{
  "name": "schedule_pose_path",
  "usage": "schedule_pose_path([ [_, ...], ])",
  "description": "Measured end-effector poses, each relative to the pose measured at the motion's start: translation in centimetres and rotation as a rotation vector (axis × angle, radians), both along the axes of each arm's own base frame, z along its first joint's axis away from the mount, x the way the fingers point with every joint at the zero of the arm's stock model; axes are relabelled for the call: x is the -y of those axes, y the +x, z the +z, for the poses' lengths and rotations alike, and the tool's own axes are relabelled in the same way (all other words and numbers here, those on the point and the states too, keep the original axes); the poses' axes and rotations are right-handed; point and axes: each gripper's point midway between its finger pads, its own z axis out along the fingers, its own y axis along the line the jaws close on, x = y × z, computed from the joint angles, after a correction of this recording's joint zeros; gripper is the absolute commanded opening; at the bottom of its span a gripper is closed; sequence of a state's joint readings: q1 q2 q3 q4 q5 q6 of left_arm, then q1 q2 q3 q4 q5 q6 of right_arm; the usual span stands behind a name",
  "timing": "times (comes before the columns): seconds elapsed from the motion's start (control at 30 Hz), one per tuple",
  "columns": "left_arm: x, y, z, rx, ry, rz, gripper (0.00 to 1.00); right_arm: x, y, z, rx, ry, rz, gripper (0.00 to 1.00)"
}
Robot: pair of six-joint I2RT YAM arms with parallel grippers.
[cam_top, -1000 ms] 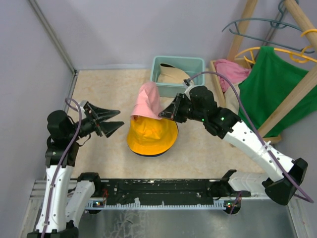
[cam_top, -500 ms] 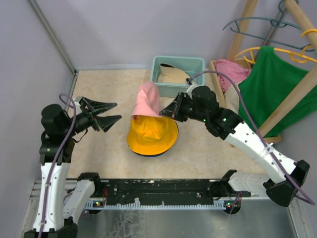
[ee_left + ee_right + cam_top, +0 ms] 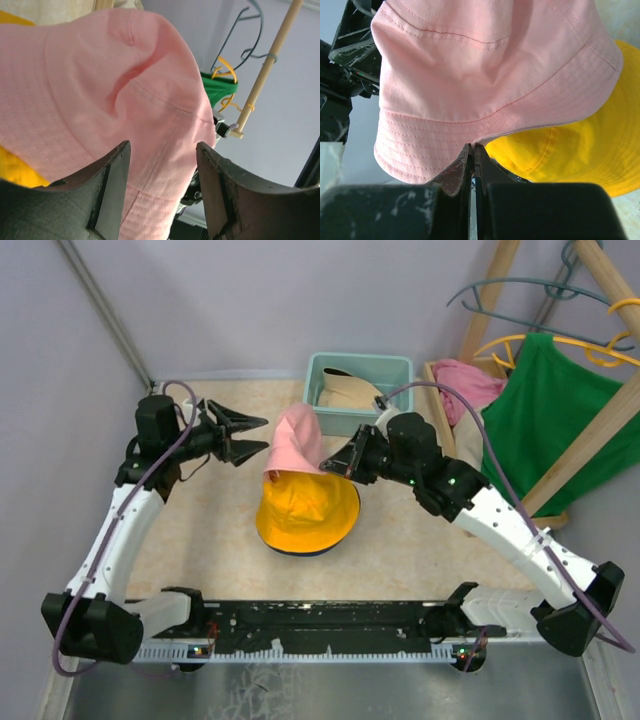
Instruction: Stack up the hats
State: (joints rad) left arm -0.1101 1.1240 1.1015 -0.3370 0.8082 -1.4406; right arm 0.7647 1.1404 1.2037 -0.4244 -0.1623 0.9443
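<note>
Two pale lavender walls close the scene on the left and across the back. Between them lies the desk [image 3: 200, 550], a speckled beige surface, with a black rail [image 3: 320, 625] along its near edge.

At the left, the left claw [image 3: 266, 435] stands wide with nothing between its fingers [image 3: 112, 195]. Its tips are just beside the crown of the pink hat [image 3: 298, 445]; whether they touch it cannot be told. The strip of desk under this arm, along the left wall, is bare.

In the middle, the yellow hat [image 3: 305, 515] lies on the navy hat [image 3: 295, 552], of which only a thin rim shows at the near side. The pink hat hangs over the back of the yellow one, held up off the desk. The right claw [image 3: 328, 468] is pinched narrow on its brim, as the right wrist view shows plainly. Bare desk runs between this pile and the rail.

Behind, against the back wall, a teal bin [image 3: 320, 370] holds the beige hat [image 3: 345, 390].

At the right the space is crowded. A pink cloth [image 3: 465, 380] lies just beside the bin, and a wooden rack [image 3: 490, 295] carries a green shirt [image 3: 560, 420] on a hanger. The right arm reaches in close past the foot of the rack's slanted beam.
</note>
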Motion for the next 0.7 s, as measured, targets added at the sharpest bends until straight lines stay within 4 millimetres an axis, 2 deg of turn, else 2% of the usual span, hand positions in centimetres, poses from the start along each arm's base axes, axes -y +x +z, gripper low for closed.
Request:
schedule_pose_path([
  [0.1, 2.2, 0.6, -0.2, 0.034, 0.02, -0.001, 0.6, -0.2, 0.1, 0.0, 0.001, 0.001, 0.002, 0.0],
  [0.17, 3.7, -0.1, 0.6, 0.063, 0.014, -0.012, 0.62, -0.3, 0.2, -0.2, -0.002, -0.002, 0.004, 0.0],
  [0.23, 4.2, -1.4, 1.6, 0.089, 0.003, -0.006, 0.62, -0.4, 0.4, -0.5, -0.007, -0.009, 0.005, 0.0],
  [0.37, 2.1, -5.0, 3.1, 0.134, -0.051, 0.073, 0.62, -0.6, 0.5, -0.9, -0.007, -0.021, 0.01, 0.0],
  [0.47, 0.8, -8.2, 3.2, 0.119, -0.098, 0.1, 0.63, -0.7, 0.6, -1.1, -0.006, -0.026, 0.014, 0.0],
  [0.53, 0.3, -9.7, 3.3, 0.102, -0.121, 0.106, 0.63, -0.7, 0.6, -1.1, -0.006, -0.027, 0.016, 0.0],
  [0.6, 0.1, -10.7, 3.4, 0.082, -0.139, 0.104, 0.65, -0.7, 0.5, -1.1, -0.005, -0.027, 0.018, 0.0],
  [0.7, 0.1, -11.1, 2.7, 0.04, -0.133, 0.094, 0.65, -0.7, 0.5, -1.1, -0.004, -0.029, 0.024, 0.0],
])
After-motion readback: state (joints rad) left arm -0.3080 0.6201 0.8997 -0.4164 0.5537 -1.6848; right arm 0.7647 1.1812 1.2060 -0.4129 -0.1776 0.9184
